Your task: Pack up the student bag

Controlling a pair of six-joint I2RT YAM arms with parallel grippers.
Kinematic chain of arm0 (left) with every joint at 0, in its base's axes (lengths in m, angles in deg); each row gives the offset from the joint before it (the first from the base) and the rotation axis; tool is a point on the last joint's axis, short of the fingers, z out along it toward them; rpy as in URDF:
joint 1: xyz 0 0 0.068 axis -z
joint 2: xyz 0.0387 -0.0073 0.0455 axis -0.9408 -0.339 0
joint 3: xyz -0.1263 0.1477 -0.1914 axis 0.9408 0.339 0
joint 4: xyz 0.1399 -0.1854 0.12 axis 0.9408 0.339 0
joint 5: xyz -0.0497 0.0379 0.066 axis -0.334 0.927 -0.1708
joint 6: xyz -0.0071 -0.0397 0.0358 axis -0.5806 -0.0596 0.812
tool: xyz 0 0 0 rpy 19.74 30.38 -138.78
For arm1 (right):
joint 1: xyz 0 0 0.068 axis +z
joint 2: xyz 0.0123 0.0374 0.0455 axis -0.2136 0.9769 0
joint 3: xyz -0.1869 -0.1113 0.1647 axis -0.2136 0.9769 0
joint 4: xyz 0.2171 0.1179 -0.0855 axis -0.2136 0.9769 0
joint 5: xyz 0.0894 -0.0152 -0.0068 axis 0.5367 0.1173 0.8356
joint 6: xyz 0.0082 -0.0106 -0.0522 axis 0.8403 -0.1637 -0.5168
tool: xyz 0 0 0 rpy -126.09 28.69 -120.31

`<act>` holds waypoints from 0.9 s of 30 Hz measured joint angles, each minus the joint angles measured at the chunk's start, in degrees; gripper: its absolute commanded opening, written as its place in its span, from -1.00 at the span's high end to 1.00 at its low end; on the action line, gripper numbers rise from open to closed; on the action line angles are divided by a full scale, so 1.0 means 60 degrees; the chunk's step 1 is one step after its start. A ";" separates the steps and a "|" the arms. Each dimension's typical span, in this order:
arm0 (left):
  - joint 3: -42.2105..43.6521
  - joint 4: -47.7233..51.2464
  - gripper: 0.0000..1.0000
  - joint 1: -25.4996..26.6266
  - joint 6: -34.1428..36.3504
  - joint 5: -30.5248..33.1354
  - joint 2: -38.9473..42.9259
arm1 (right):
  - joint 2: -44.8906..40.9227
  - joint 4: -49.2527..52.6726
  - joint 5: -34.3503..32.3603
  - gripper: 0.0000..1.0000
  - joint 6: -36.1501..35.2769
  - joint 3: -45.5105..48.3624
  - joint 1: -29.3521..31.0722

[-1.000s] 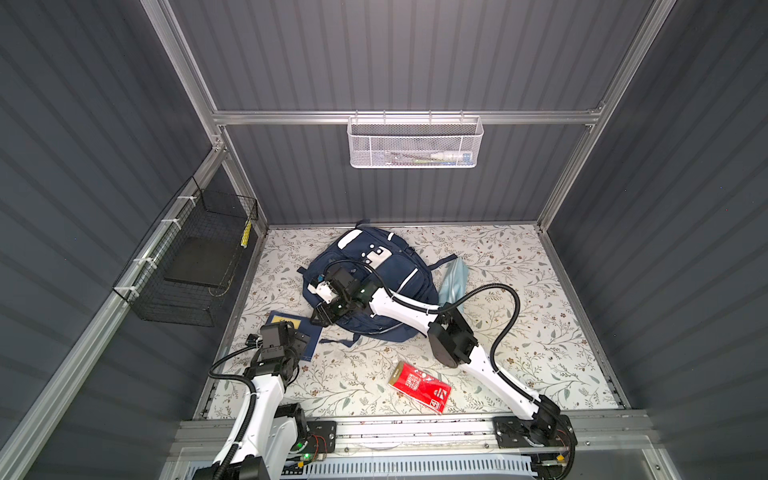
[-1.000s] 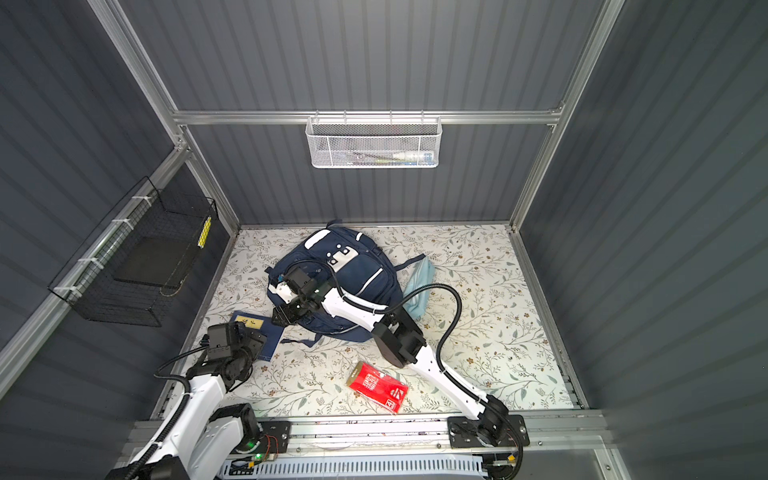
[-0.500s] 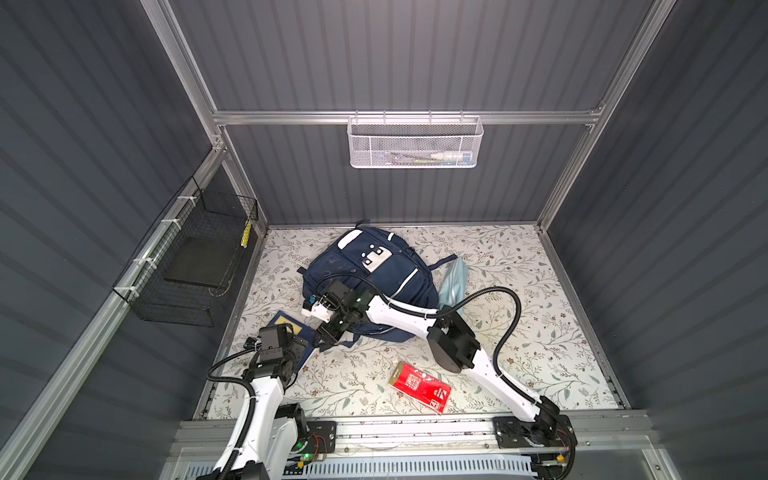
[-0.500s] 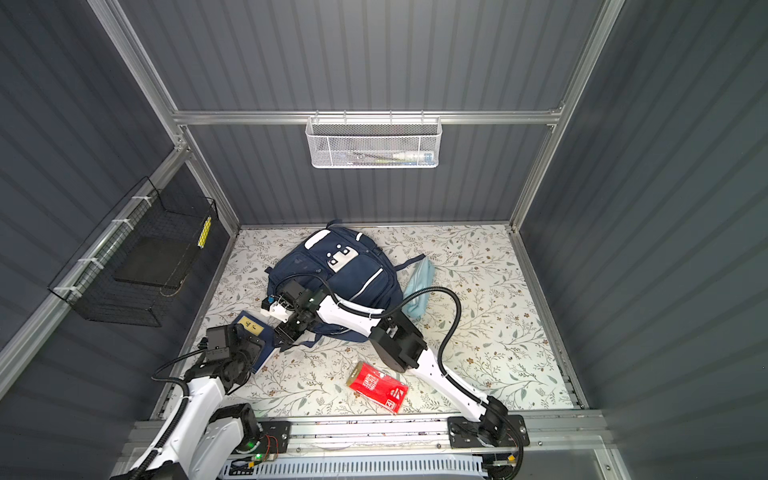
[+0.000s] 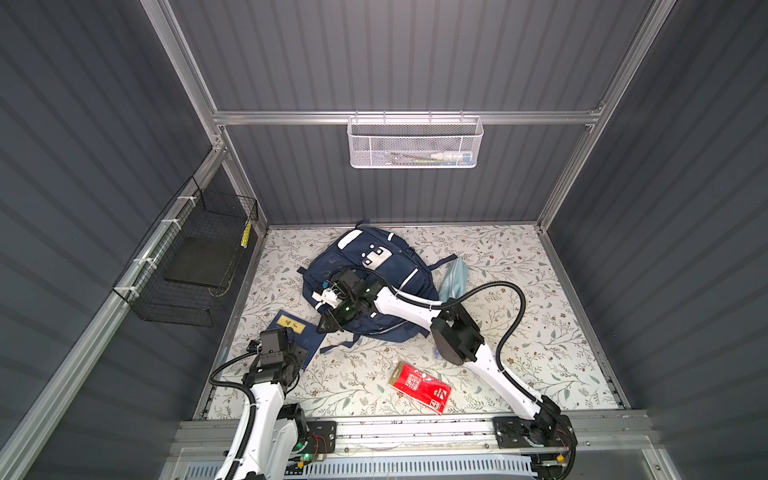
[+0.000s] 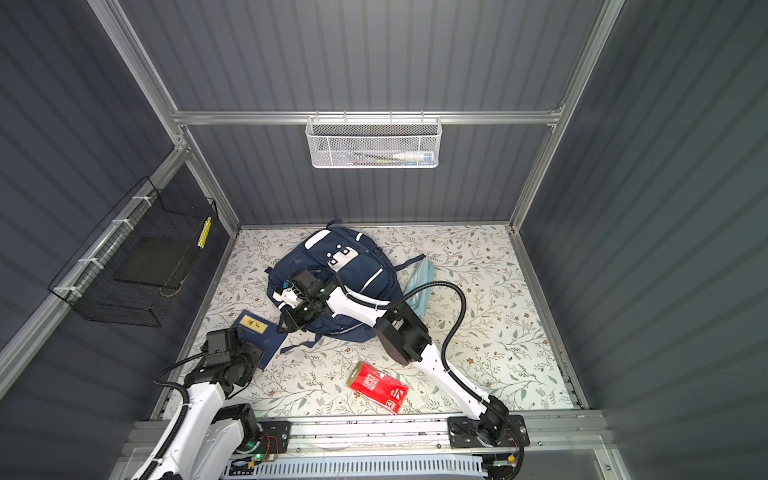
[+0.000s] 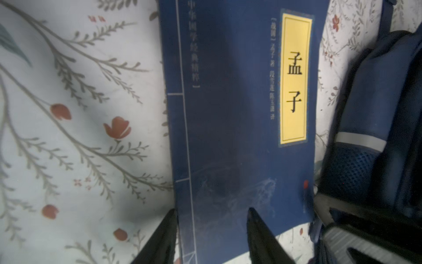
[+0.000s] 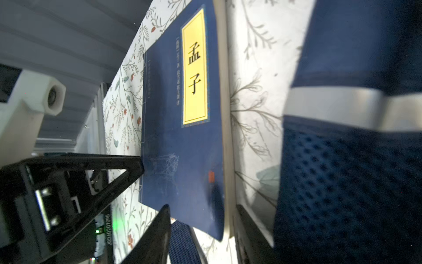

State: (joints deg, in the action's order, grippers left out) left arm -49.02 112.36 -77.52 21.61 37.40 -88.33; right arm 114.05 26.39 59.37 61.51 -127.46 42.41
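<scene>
We saw the soft, rounded navy fabric bag (image 5: 395,262), white-striped, lying centre-left on the floral-print bench (image 5: 519,340), boxed in by ribbed grey walls (image 5: 415,62). A flat blue book (image 5: 311,343) lay just beside its lower-left edge. The left tool (image 7: 211,216) and the right tool (image 8: 202,209) stood parted at the book's edges, gripping nothing. Bare bench spread at frame right.

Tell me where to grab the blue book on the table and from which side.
Grip the book by its near short edge, coming in low from the robot's side. It lies flat on the table, so only thin edges offer a hold. The backpack sits close beside its page edge, while the near end looks free, below the left gripper.
</scene>
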 measured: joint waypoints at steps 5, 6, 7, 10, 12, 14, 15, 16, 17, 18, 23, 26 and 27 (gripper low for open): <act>0.0000 0.0033 0.21 0.0000 -0.0055 -0.0244 0.0149 | 0.0470 0.0215 0.0270 0.13 0.0197 -0.0780 -0.0011; 0.0007 0.0029 0.09 0.0000 -0.0080 -0.0291 0.0197 | 0.0492 0.0251 0.0273 0.15 0.0222 -0.0776 0.0011; 0.0033 0.0007 -0.10 0.0000 -0.0084 -0.0346 0.0288 | 0.0521 0.0280 0.0270 0.16 0.0244 -0.0776 0.0025; 0.0164 -0.0051 -0.45 0.0000 -0.0197 -0.0415 0.0546 | 0.0517 0.0350 0.0109 0.13 0.0215 -0.0776 0.0080; 0.0204 -0.0029 -0.53 0.0000 -0.0266 -0.0423 0.0583 | 0.0492 0.0379 -0.0084 0.12 0.0149 -0.0776 0.0117; 0.0284 -0.0120 -0.48 0.0000 -0.0310 -0.0419 0.0572 | 0.0459 0.0448 -0.0390 0.19 0.0091 -0.0776 0.0157; 0.0390 -0.0255 -0.47 0.0000 -0.0313 -0.0426 0.0546 | 0.0466 0.0517 -0.0412 0.23 0.0044 -0.0780 0.0171; 0.0474 -0.0477 -0.47 0.0000 -0.0342 -0.0448 0.0517 | 0.0481 0.0645 -0.0361 0.26 0.0004 -0.0780 0.0182; 0.0525 -0.0630 -0.47 0.0000 -0.0350 -0.0444 0.0488 | 0.0484 0.0707 -0.0317 0.31 -0.0011 -0.0780 0.0189; 0.0579 -0.0841 -0.47 -0.0011 -0.0375 -0.0444 0.0452 | 0.0492 0.0732 -0.0229 0.36 -0.0033 -0.0776 0.0186; 0.0871 -0.1657 -0.25 -0.0025 -0.0521 -0.0488 0.0404 | 0.0495 0.0754 0.0506 0.42 0.0011 -0.0776 0.0018; 0.0947 -0.1537 -0.02 -0.0025 -0.0601 -0.0492 0.0568 | 0.0495 0.0357 0.1016 0.47 0.0361 -0.0645 -0.0062; 0.0947 -0.1432 0.08 -0.0029 -0.0630 -0.0499 0.0619 | 0.0495 0.0164 0.1188 0.51 0.0521 -0.0579 -0.0102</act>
State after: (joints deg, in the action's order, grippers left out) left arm -43.34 103.77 -77.69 17.82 34.40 -84.61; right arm 117.02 27.38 66.49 64.63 -130.94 41.80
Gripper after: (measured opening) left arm 0.519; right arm 0.275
